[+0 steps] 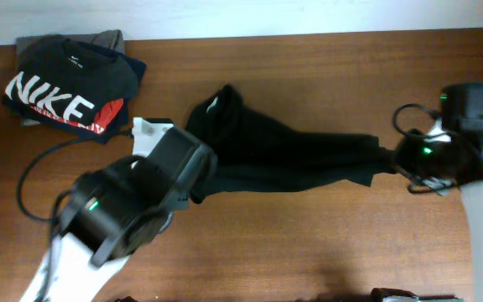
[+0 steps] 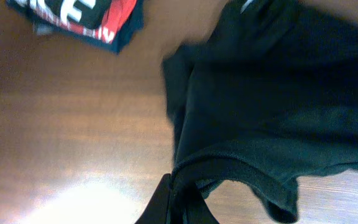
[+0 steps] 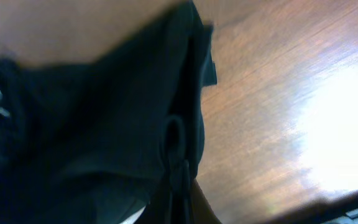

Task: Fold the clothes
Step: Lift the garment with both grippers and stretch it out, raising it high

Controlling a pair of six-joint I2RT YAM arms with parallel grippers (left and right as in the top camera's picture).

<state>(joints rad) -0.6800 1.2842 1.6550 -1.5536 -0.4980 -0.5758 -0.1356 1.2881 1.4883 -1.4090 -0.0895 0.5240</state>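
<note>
While the left tool (image 2: 178, 198) is clamped on the black top (image 1: 292, 155), the right tool (image 3: 180, 179) pinches its far end

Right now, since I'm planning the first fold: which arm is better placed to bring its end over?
Probably right: the right claw pinches the top's stretched tip, bare table around. The left claw grips a hem by the bunched collar end.

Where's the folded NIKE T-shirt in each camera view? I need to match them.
Overhead: NIKE T-shirt at top left.
Left wrist: top left edge, cropped.
Right wrist: not in it.
Shared landmark: the black top, in all three views.
</note>
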